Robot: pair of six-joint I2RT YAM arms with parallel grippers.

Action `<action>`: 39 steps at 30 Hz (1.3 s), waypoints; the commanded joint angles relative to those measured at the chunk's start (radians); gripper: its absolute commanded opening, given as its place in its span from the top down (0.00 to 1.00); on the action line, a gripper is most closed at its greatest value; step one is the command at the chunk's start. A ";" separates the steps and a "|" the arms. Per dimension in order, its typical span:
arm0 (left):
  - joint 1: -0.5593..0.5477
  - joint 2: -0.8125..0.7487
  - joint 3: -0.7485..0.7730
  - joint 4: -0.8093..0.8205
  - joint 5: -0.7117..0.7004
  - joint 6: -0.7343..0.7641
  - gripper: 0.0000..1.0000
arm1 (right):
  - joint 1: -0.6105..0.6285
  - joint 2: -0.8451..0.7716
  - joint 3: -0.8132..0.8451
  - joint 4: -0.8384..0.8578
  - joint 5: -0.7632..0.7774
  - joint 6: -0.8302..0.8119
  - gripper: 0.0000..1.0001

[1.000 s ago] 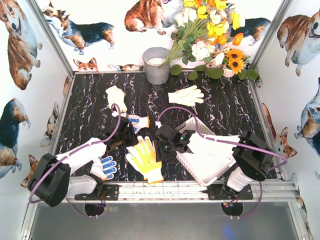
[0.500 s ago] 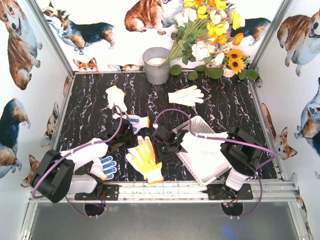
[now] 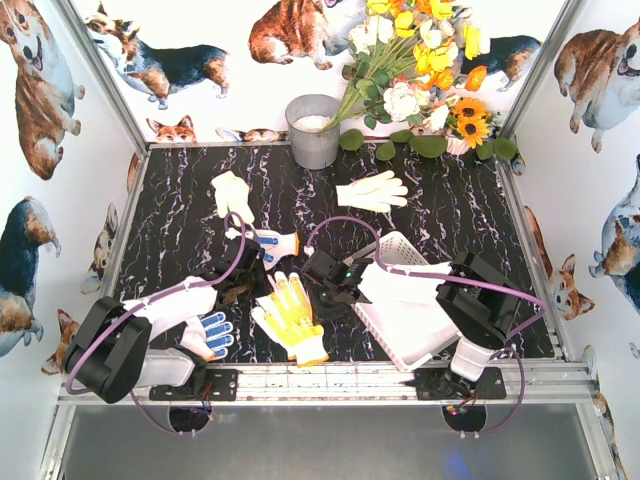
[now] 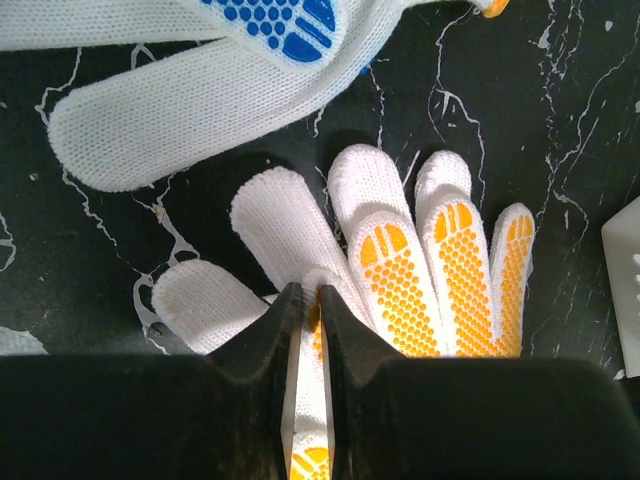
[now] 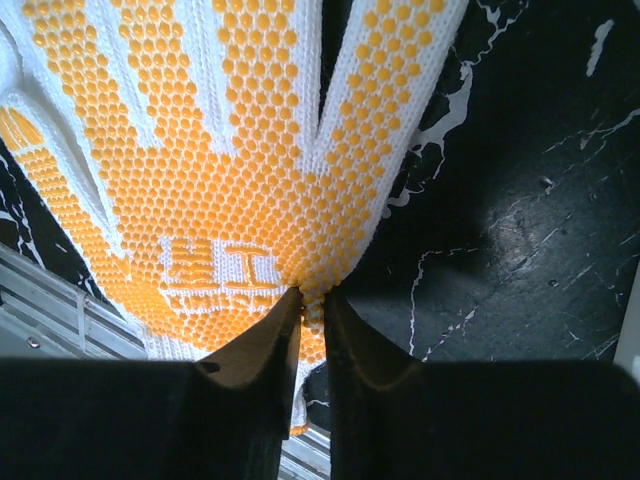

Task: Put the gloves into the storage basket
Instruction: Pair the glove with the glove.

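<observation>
The yellow-palmed glove (image 3: 290, 318) lies palm up at the table's near middle. My left gripper (image 3: 252, 287) is at its left side, shut on a fold of it between thumb and fingers (image 4: 305, 290). My right gripper (image 3: 322, 297) is at its right edge, shut on the dotted palm edge (image 5: 313, 293). The white storage basket (image 3: 420, 330) sits tilted just right of the glove, partly under my right arm. Other gloves: a blue-dotted glove (image 3: 207, 335) near left, another blue-dotted glove (image 3: 268, 241), two plain white gloves (image 3: 232, 192) (image 3: 372, 190) farther back.
A grey metal bucket (image 3: 313, 130) stands at the back centre beside a flower bunch (image 3: 420, 70). The aluminium rail (image 3: 330, 378) runs along the near edge. In the left wrist view a blue-dotted glove (image 4: 200, 70) lies just beyond the yellow glove (image 4: 440, 260).
My right arm has lowered its gripper slightly at the yellow glove's right edge. My left gripper has stayed at the glove's left side.
</observation>
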 commanded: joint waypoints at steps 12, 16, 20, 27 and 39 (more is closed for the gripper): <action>0.009 -0.101 0.018 -0.062 -0.026 0.010 1.00 | 0.005 -0.070 0.011 0.019 0.033 0.014 0.99; 0.009 -0.117 0.026 -0.083 -0.042 0.014 1.00 | 0.005 -0.085 0.014 0.014 0.032 0.016 0.99; 0.010 -0.142 0.034 -0.099 -0.066 0.020 1.00 | 0.005 -0.097 0.019 0.016 0.035 0.014 0.99; 0.018 -0.158 0.064 -0.157 -0.113 0.057 1.00 | 0.005 -0.085 0.044 0.011 0.021 0.011 1.00; 0.038 -0.171 0.064 -0.166 -0.136 0.075 1.00 | 0.005 -0.071 0.086 0.009 0.015 0.010 1.00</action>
